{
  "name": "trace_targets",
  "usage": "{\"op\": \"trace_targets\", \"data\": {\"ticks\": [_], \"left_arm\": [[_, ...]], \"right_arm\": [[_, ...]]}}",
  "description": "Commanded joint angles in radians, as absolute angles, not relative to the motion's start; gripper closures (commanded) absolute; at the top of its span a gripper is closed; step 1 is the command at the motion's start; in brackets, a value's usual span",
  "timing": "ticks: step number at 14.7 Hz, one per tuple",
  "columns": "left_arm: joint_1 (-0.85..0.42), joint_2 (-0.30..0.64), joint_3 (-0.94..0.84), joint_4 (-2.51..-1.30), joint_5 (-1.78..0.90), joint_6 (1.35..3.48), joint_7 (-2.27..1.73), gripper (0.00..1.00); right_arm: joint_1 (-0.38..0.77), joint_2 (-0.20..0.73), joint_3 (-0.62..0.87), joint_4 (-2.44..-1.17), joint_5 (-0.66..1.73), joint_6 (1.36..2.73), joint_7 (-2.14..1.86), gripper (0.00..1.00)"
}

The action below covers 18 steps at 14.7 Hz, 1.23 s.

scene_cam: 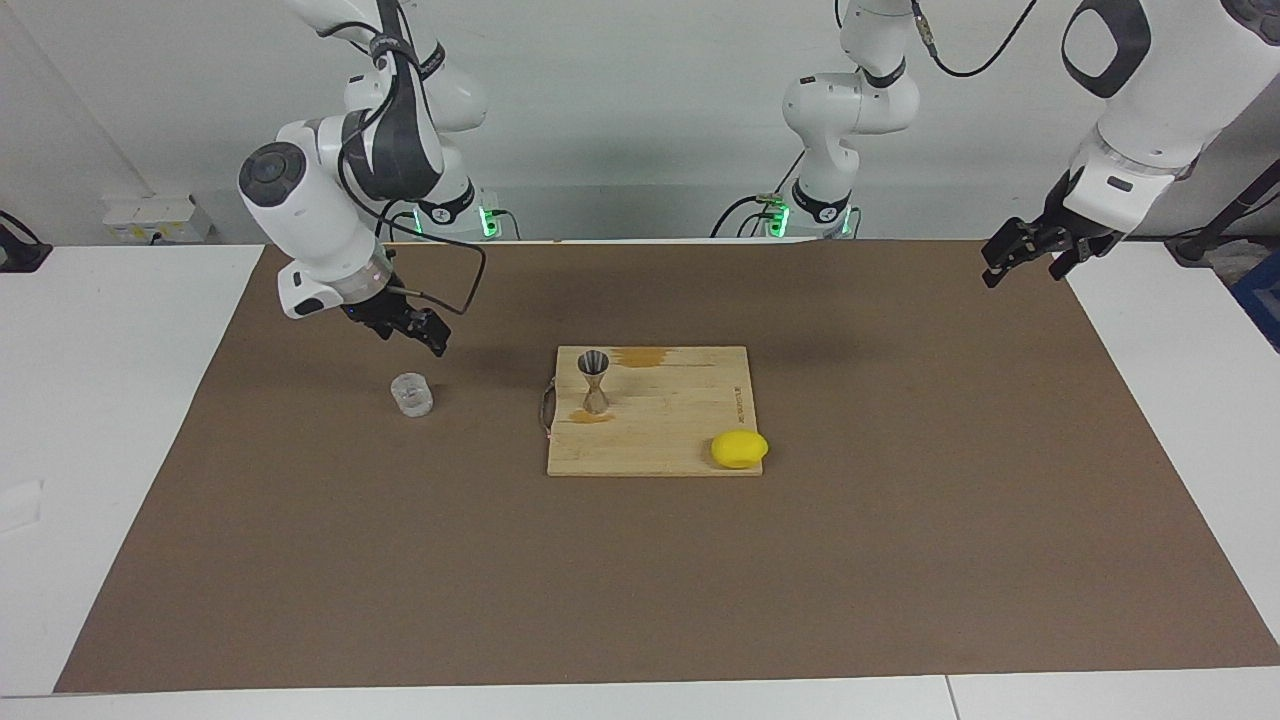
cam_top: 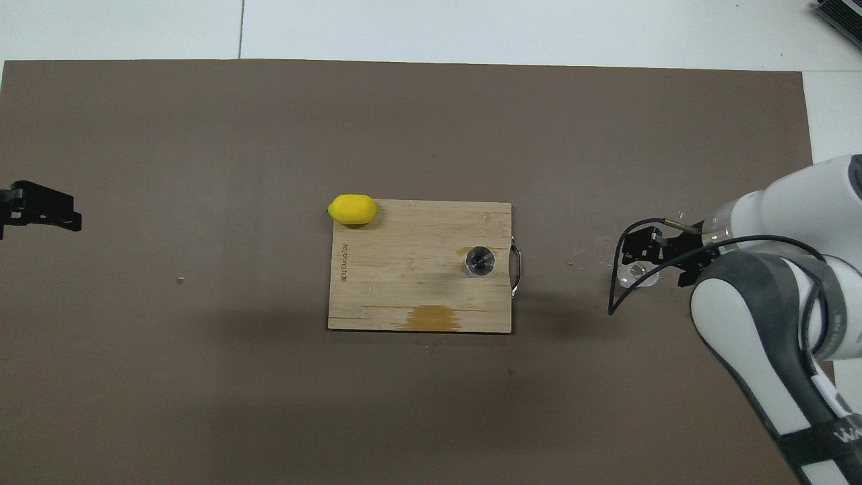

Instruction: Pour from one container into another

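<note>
The clear glass cup point(scene_cam: 411, 394) stands on the brown mat toward the right arm's end of the table; in the overhead view point(cam_top: 635, 275) it is partly covered by the gripper. The metal jigger point(scene_cam: 594, 380) stands upright on the wooden board point(scene_cam: 670, 430), also seen from above point(cam_top: 479, 261). My right gripper point(scene_cam: 418, 334) hangs open and empty in the air just above the cup, not touching it; it also shows in the overhead view point(cam_top: 656, 261). My left gripper point(scene_cam: 1025, 268) waits open and empty, raised over the mat's edge at the left arm's end point(cam_top: 40, 210).
A yellow lemon point(scene_cam: 739, 448) lies at the board's corner farthest from the robots, toward the left arm's end point(cam_top: 352, 209). The board point(cam_top: 404, 269) has a metal handle on the side facing the cup and a yellowish stain at its edge nearest the robots.
</note>
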<state>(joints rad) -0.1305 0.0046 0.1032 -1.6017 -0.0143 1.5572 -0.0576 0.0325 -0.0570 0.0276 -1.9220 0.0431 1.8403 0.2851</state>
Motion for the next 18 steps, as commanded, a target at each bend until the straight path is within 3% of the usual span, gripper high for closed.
{"op": "trace_targets", "data": {"ticks": [1, 10, 18], "left_arm": [[-0.153, -0.009, 0.112, -1.605, -0.021, 1.548, -0.080, 0.00], [-0.152, -0.020, 0.114, -1.609, -0.020, 1.542, -0.080, 0.00], [-0.140, -0.025, 0.115, -1.612, -0.020, 1.526, -0.078, 0.00]], "right_arm": [[0.015, -0.038, 0.028, -1.835, 0.012, 1.793, 0.204, 0.00], [0.018, 0.003, 0.028, -1.643, -0.041, 1.669, 0.150, 0.00], [0.009, -0.008, 0.025, -1.660, -0.035, 1.637, 0.086, 0.00]]}}
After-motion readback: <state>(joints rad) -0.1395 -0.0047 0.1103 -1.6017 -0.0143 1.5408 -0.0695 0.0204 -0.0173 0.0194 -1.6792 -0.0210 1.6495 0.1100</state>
